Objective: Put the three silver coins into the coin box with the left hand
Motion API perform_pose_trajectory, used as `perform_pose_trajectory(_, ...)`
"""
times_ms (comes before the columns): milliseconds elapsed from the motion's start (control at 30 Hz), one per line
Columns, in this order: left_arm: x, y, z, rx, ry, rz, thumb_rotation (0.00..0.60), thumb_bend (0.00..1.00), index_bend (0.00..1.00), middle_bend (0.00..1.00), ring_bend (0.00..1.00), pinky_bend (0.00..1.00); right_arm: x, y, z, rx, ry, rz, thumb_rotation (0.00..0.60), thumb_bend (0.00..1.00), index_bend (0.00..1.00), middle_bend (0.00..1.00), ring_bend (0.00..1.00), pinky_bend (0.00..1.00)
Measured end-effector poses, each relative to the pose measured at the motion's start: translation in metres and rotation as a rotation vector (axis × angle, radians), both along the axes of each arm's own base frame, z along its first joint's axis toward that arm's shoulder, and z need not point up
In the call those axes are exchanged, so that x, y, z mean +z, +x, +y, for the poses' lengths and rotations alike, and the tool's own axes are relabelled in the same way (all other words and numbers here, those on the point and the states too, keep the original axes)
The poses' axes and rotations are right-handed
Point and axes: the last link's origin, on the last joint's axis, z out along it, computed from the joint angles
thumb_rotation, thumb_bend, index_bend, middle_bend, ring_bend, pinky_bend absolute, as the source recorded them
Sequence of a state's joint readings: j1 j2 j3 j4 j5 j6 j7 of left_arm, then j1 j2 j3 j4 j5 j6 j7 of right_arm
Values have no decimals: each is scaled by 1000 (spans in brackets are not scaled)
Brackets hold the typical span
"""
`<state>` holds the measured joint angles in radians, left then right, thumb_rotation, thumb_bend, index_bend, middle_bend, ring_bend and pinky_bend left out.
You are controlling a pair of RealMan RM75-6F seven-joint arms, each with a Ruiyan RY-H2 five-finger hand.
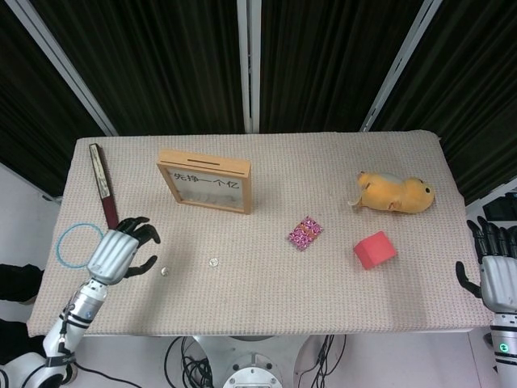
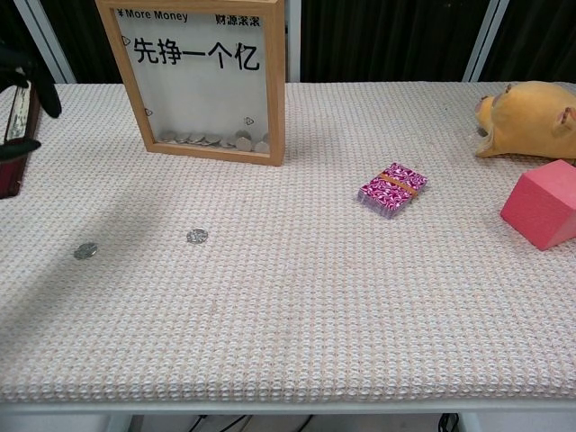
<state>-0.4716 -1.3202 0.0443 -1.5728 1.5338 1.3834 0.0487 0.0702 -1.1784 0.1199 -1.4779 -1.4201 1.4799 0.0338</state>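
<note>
The wooden coin box (image 1: 205,182) (image 2: 202,76) stands upright at the back left, with several coins lying inside at its bottom. Two silver coins lie on the cloth in front of it: one (image 1: 164,272) (image 2: 85,251) to the left, the other (image 1: 213,263) (image 2: 196,236) to its right. My left hand (image 1: 119,251) hovers low at the table's left front, just left of the left coin, fingers spread and holding nothing; only dark fingertips (image 2: 31,85) show in the chest view. My right hand (image 1: 494,275) hangs open off the right edge.
A dark flat case (image 1: 102,195) (image 2: 13,135) lies at the back left edge. A pink patterned card pack (image 1: 304,233) sits mid-table, with a red block (image 1: 374,249) and an orange plush toy (image 1: 395,193) to the right. A blue ring (image 1: 75,246) lies on the table's left.
</note>
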Motion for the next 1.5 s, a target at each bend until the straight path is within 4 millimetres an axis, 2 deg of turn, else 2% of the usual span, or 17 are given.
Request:
perform_pose_trajectory(200,-43,-25,-13,25,-24,-18,600,258,445,360,204,277,0,1,1,7,-3,-6,600,387,0,0,0,0)
perform_pose_trajectory(300,-63,-29,-19,24,-53,-22,600,238,440,353,203,277,0,1,1,6,-4,-11,600,387,0,0,0,0)
perform_pose_trajectory(400,-75,-31,-24,20,-81,-11,600,236,431,344,203,277,1,-1,2,0,-6,-12,600,387,0,0,0,0)
perform_pose_trajectory(600,-83,-37,-28,19,-94,25,600,237,381,238,156,261,1,-4,2,-5,-4,-19,600,388,0,0,0,0)
perform_pose_trajectory(733,-87,-44,-29,15,-82,70,600,238,380,217,127,234,2,-3,2,2,-6,-21,600,387,0,0,0,0)
perform_pose_trajectory(1500,-91,-58,-26,79,-76,110,600,237,428,224,116,212,-1,-3,2,-6,7,-13,600,390,0,0,0,0)
